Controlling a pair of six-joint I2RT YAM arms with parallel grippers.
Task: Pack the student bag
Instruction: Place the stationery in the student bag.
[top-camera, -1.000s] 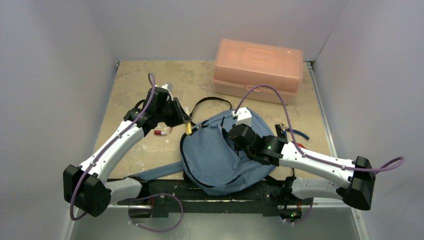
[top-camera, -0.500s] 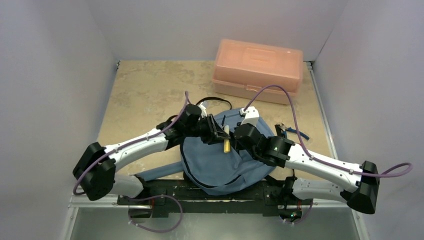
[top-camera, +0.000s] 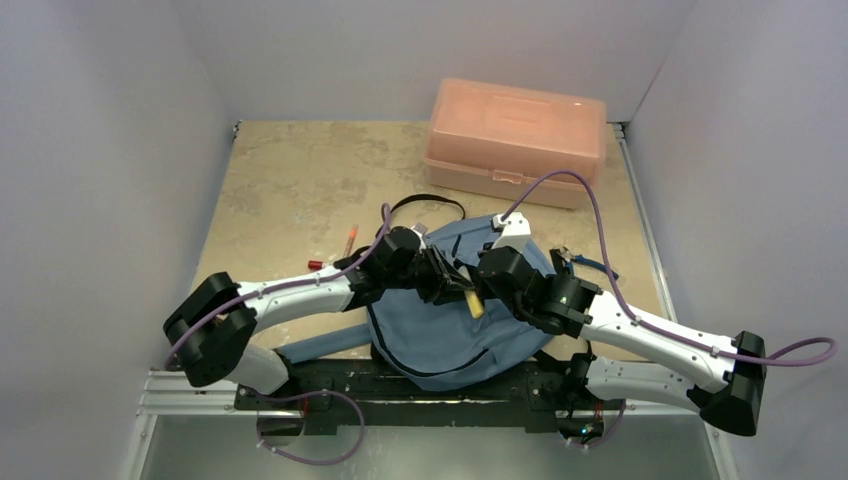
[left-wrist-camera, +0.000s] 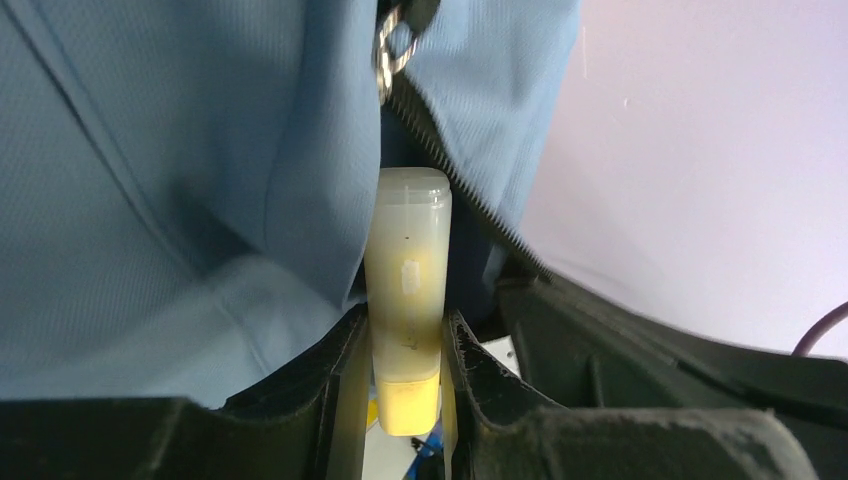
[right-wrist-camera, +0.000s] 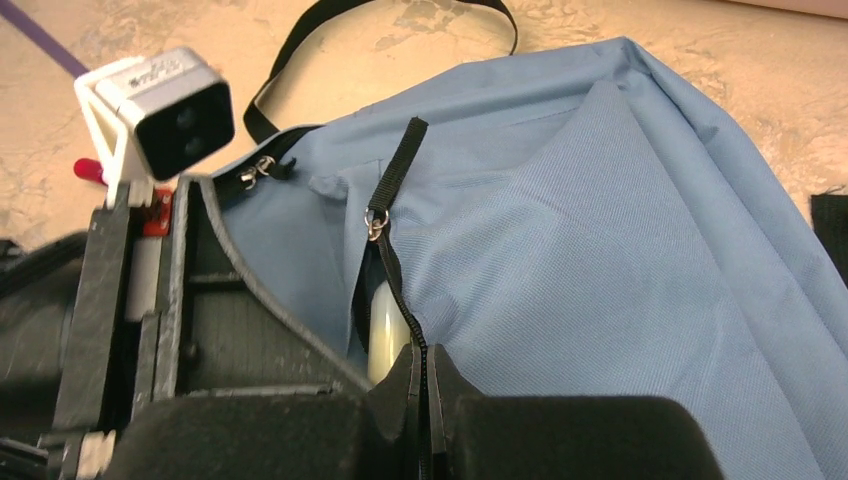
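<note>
Snagging is looming as the chief risk. In the top external view, the student bag (top-camera: 440, 335) is lying at the near edge of the table between the arms. The left gripper (top-camera: 452, 286) and right gripper (top-camera: 488, 282) are crowding together over it, so the two could be knocking into each other.

In the left wrist view, the left gripper is clenching a yellow tube (left-wrist-camera: 407, 290), its cap nosing into the zipper opening. If it is tilting, it could be catching on the zipper teeth (left-wrist-camera: 470, 190).

In the right wrist view, the right gripper is pinching the bag's zipper edge and lifting the slit apart. Should the fabric be slipping free, the gap would be closing on the tube. The left wrist view is also showing that pinch. The top view is showing the pink box (top-camera: 515, 140) at the far side.
</note>
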